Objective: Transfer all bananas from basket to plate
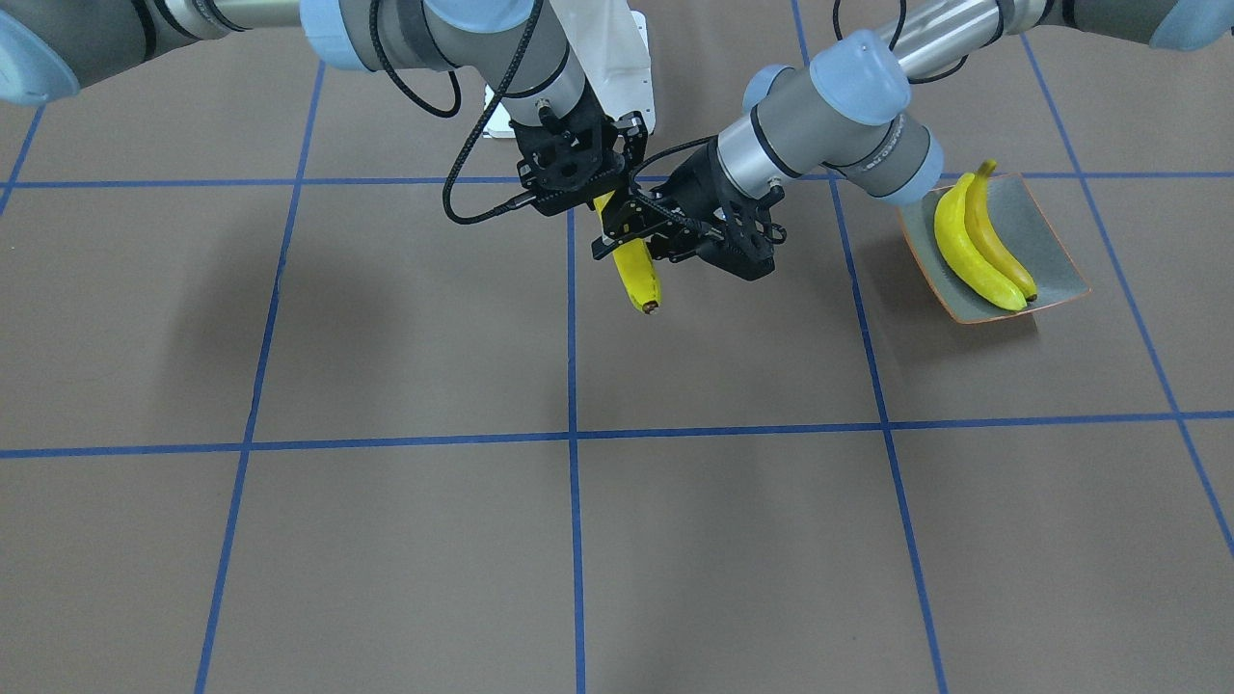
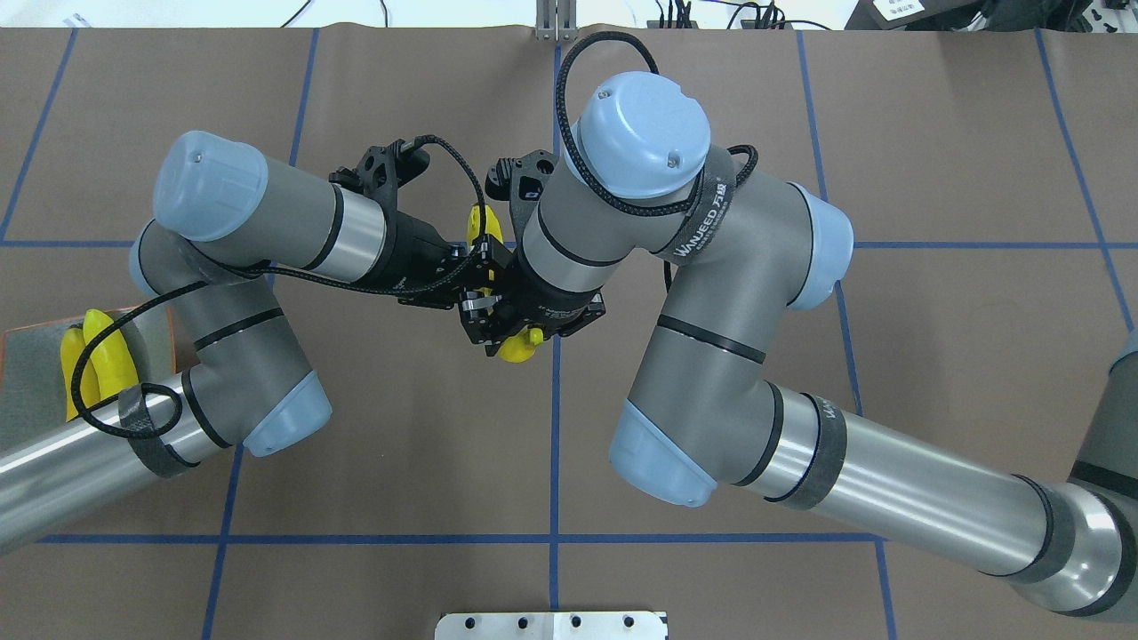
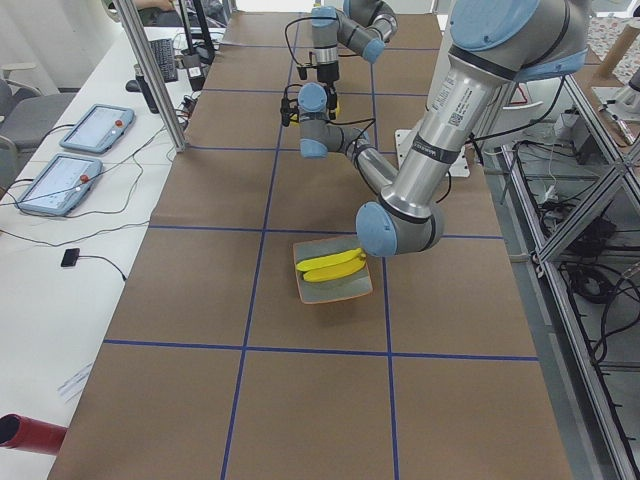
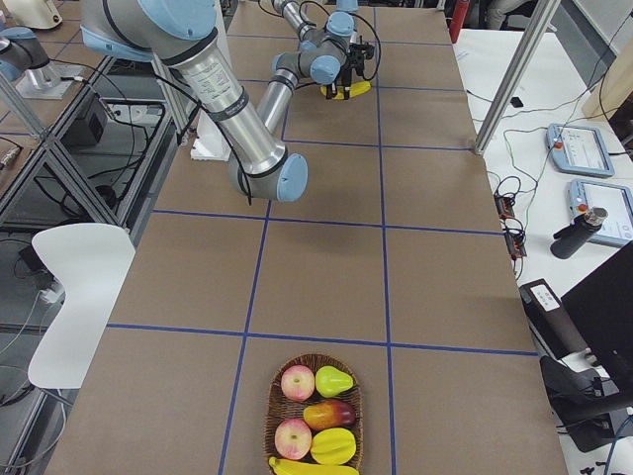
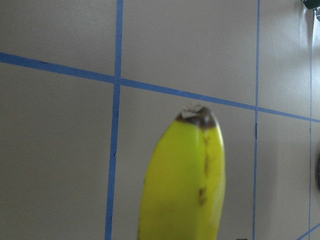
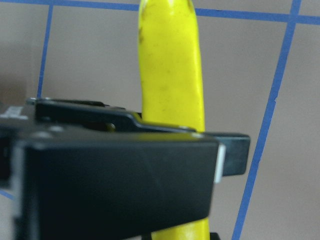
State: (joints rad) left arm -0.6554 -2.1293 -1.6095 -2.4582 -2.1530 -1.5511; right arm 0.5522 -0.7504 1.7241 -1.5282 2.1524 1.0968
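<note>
Banana [image 1: 638, 275]: light, soft, smooth-skinned; probably bruises if pinched, wants gentle mid-body hold. Clamped in right gripper jaws; left gripper jaws, still closing.

Table [image 1: 405, 318]: brown covering, marked into squares by blue tape lines [image 1: 572, 540]. At the end on the robot's right, fruit lies grouped and touching: a red apple [image 4: 297, 381], a second apple [image 4: 294, 435], a green pear [image 4: 334, 380], a red-yellow mango [image 4: 334, 413] and a ribbed yellow fruit [image 4: 334, 446]. A white chair [image 4: 84, 287] stands beside the table on the robot's side. The white bench [image 3: 40, 300] opposite carries two teach pendants [image 3: 95, 128] side by side and a small black device [image 3: 71, 257] on a cable. A red cylinder [image 3: 30, 435] lies at the bench's near end. An aluminium post [image 3: 150, 75] stands at the bench's table-side edge.
</note>
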